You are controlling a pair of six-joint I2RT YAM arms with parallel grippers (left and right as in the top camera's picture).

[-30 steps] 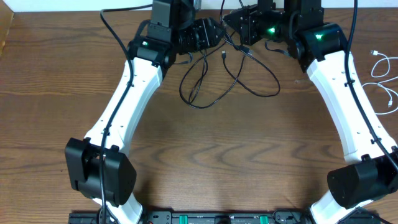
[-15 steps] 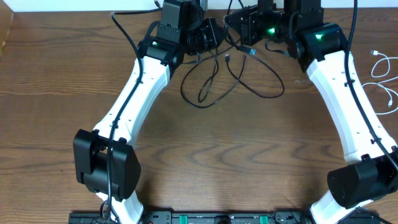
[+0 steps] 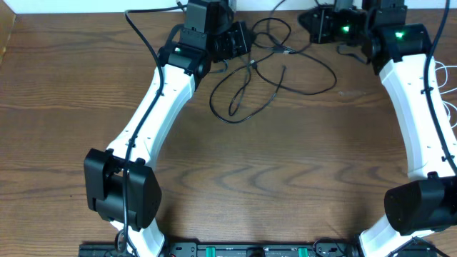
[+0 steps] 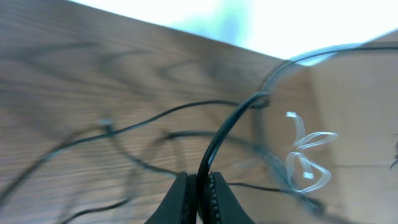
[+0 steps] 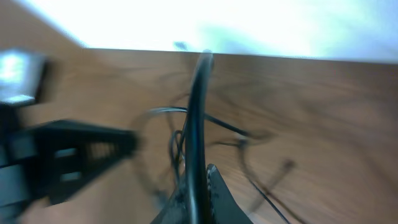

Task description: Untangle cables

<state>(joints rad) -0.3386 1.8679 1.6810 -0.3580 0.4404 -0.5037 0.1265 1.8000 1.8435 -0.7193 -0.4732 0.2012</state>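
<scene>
I have both pincers clenched on the black cable (image 4: 225,127). The left gripper (image 4: 199,185) and right gripper (image 5: 198,186) each pinch a strand, with slack loops lying on the table between them. The white cable (image 4: 306,176) lies apart, off right. I'd spread the arms slowly and low, so the crossings slide open rather than cinch.
</scene>
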